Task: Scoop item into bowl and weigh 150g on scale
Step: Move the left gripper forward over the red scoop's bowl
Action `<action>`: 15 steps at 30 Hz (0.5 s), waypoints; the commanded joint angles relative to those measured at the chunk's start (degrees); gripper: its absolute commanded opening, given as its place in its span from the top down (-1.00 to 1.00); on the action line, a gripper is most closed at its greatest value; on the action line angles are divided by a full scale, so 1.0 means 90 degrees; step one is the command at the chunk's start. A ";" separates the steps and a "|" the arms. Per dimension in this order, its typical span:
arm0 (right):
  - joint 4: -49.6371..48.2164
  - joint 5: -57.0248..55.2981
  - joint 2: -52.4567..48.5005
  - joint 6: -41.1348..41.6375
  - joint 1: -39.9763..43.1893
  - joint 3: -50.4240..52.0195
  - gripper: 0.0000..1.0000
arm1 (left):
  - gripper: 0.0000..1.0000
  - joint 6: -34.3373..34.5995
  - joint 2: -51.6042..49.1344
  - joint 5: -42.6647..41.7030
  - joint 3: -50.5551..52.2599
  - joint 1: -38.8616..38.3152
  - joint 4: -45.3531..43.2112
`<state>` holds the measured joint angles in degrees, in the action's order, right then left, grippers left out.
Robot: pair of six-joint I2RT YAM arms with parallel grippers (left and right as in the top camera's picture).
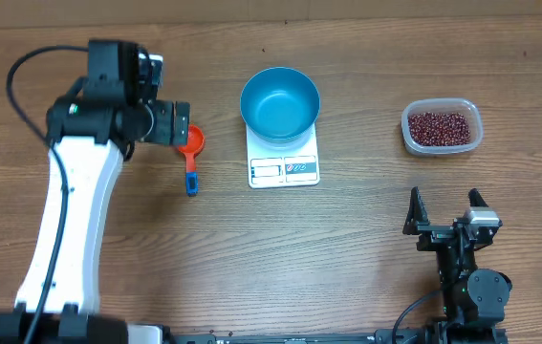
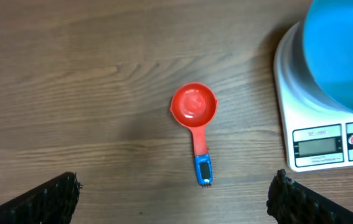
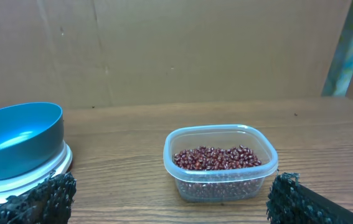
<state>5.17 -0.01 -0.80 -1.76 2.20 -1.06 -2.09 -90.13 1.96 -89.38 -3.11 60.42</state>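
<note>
While the beans (image 3: pixel 216 158) sit in the tub (image 3: pixel 223 186), well apart from the empty bowl (image 1: pixel 280 100) on the scale (image 1: pixel 284 170), the left tool (image 2: pixel 173 200) hangs wide open over the scoop (image 2: pixel 193 107) — right tool (image 1: pixel 446 212) open too — and an off-centre pinch could skid its thin handle away.

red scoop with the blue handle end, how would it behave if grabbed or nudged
The scoop looks like thin moulded plastic, so probably light and stiff. It lies cup-up on the table with a slim handle, so a nudge would likely slide or pivot it rather than roll it. The smooth handle might slip in a pinch.
</note>
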 commanded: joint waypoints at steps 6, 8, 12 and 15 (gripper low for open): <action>-0.0036 -0.0034 0.0068 -0.0027 -0.0036 0.0068 -1.00 | -0.99 0.0039 -0.1090 -0.0058 -0.0500 0.0328 0.0170; -0.0036 -0.0034 0.0068 -0.0027 -0.0034 0.0068 -1.00 | -0.99 0.0034 -0.1275 -0.0053 -0.0498 0.0379 0.0243; -0.0036 -0.0036 0.0068 -0.0027 -0.0036 0.0068 -1.00 | -0.99 -0.0083 -0.1630 -0.0053 -0.0498 0.0384 0.0335; -0.0036 -0.0034 0.0068 -0.0027 -0.0036 0.0068 -1.00 | -0.99 -0.0078 -0.1880 -0.0058 -0.0498 0.0369 0.0333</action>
<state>5.17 -0.01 -0.78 -1.74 2.20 -1.06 -2.09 -104.47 1.96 -92.31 0.25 63.26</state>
